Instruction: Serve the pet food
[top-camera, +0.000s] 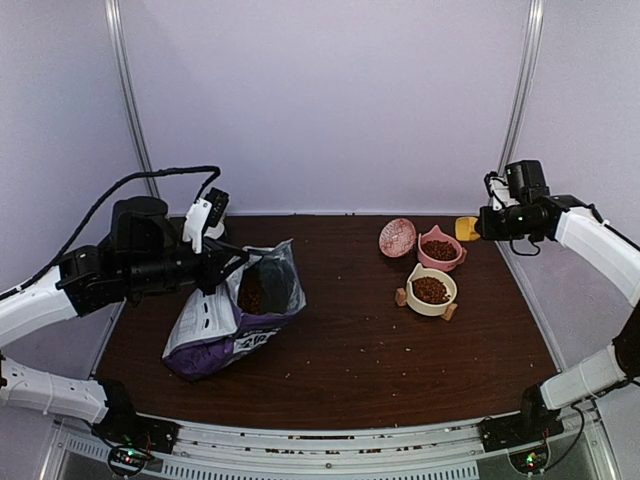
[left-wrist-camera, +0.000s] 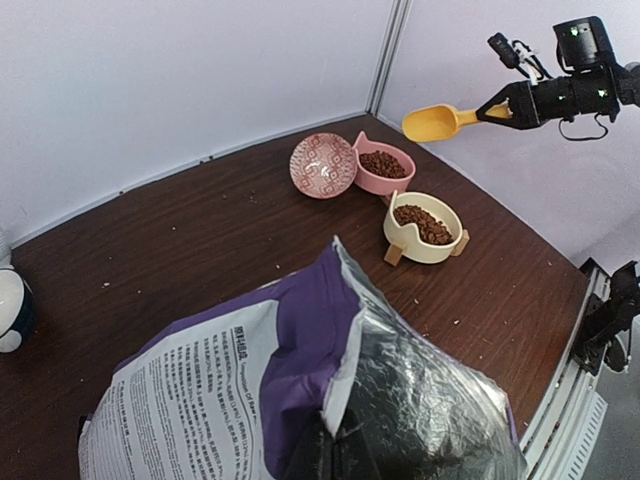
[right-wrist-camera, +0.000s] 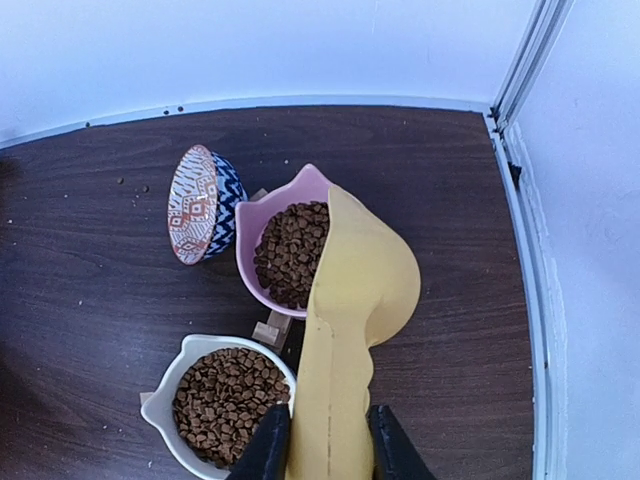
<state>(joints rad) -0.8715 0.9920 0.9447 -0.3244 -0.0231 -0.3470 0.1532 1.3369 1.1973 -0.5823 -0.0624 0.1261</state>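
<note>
The pet food fills a pink bowl (right-wrist-camera: 247, 262) as a brown kibble heap (right-wrist-camera: 290, 250) and a cream bowl (right-wrist-camera: 165, 400) as a second heap (right-wrist-camera: 225, 395). More kibble (top-camera: 252, 292) shows inside the open purple bag (top-camera: 225, 330). My left gripper (left-wrist-camera: 345, 440) is shut on the bag's upper rim (left-wrist-camera: 345, 300) and holds the mouth open. My right gripper (right-wrist-camera: 325, 440) is shut on the handle of the yellow scoop (right-wrist-camera: 360, 300), held in the air above the pink bowl's right side (top-camera: 466, 228). The scoop's inside is hidden.
A patterned red-and-blue bowl (top-camera: 397, 237) leans on its side against the pink bowl's left. The cream bowl stands on small wooden feet (top-camera: 401, 296). Loose crumbs lie on the dark wooden table (top-camera: 380, 370). White walls and posts close the back and sides.
</note>
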